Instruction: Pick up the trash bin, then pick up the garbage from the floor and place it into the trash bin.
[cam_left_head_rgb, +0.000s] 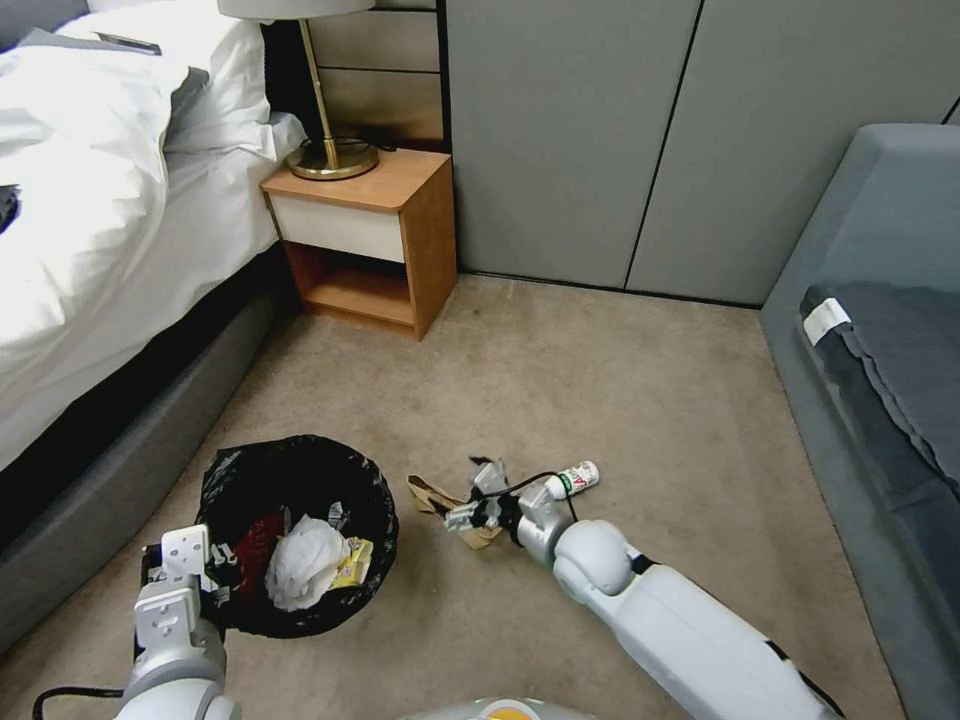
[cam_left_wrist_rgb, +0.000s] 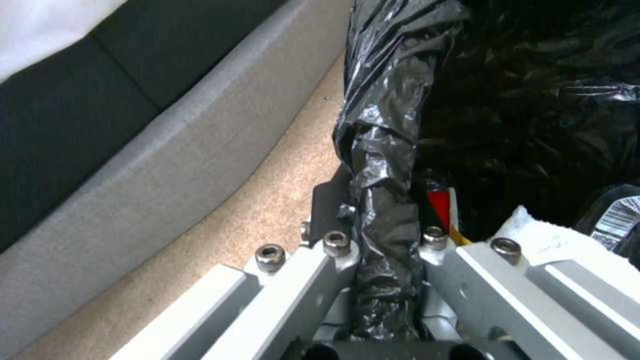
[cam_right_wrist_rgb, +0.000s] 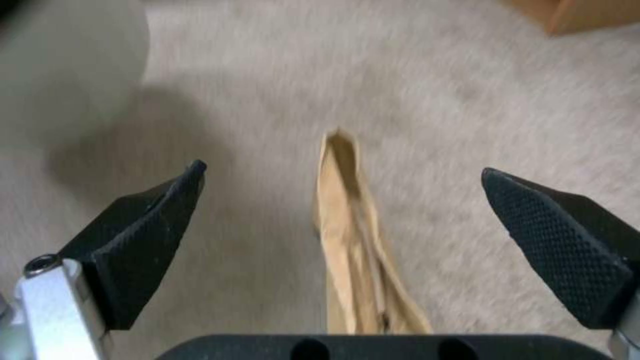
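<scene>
Bin (cam_left_head_rgb: 296, 535) stands on the carpet beside the bed, its bagged rim pinched in the clenched left claw (cam_left_wrist_rgb: 385, 235); right claw (cam_right_wrist_rgb: 340, 215) hangs released, its tips straddling the paper bag (cam_right_wrist_rgb: 357, 255), bottle (cam_left_head_rgb: 573, 480) nearby

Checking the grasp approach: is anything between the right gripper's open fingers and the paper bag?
Nothing visible. The right gripper is open, its fingers astride the brown paper bag on bare carpet. The bottle lies off to the side. The left gripper holds the bin by its rim.
</scene>
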